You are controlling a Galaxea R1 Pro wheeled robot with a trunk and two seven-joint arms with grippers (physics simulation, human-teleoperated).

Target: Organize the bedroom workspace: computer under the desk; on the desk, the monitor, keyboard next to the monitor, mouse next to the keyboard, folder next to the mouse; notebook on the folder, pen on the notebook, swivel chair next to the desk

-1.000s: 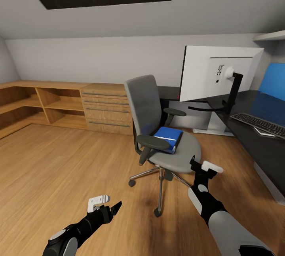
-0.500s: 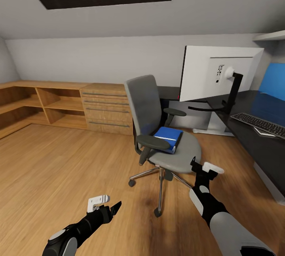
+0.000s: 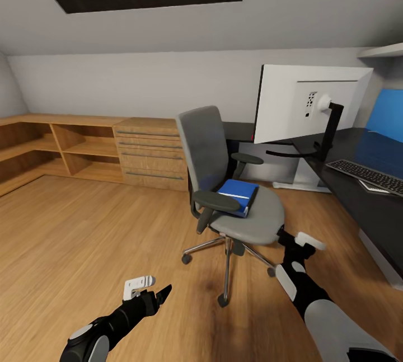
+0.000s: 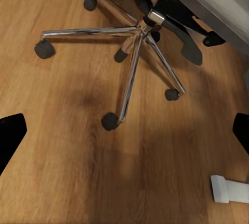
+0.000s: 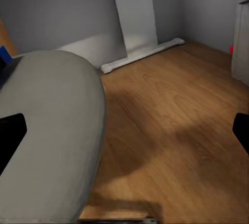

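Observation:
The swivel chair [image 3: 210, 149] stands mid-floor, grey, with the blue folder [image 3: 238, 195] flat on its seat. To its right runs the black desk [image 3: 364, 205], carrying the monitor [image 3: 308, 102] back-side towards me and the keyboard [image 3: 366, 174]. My right gripper [image 3: 286, 237] hovers open just off the seat's front right edge; its wrist view has the grey seat [image 5: 46, 130] beside the open right gripper [image 5: 124, 136]. Low over the floor, left of the chair's chrome base [image 4: 135, 42], my left gripper [image 3: 164, 294] is open and holds nothing.
Oak shelving with drawers [image 3: 148, 152] lines the back wall at left. The desk's white leg [image 5: 135, 11] and its foot [image 5: 142, 55] stand behind the chair. Wooden floor [image 3: 84, 239] spreads wide to the left.
My right arm has drifted a little to the right and down, away from the seat's front edge. The left arm, chair and folder have not moved.

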